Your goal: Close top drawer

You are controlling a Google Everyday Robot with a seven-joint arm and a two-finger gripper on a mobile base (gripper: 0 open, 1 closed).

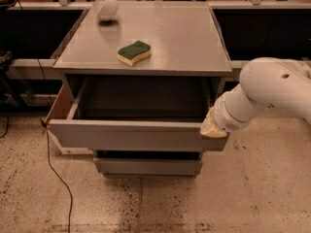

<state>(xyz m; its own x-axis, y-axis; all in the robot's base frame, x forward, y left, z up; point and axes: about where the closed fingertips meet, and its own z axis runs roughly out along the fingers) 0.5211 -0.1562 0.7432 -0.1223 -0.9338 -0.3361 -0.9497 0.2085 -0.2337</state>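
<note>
The top drawer (131,136) of the grey cabinet stands pulled far out. Its flat, handle-less front panel faces me, and its inside is dark and holds nothing that shows. My gripper (212,128), on the end of the white arm (272,89), is at the right end of the front panel. Its yellowish tip touches the panel's upper right corner from the front.
A green and yellow sponge (134,52) and an upturned white bowl (107,8) lie on the cabinet top (189,38). A narrower lower drawer (146,166) sits under the open one. A brown board (58,106) leans at the cabinet's left. A black cable (54,171) runs over the speckled floor.
</note>
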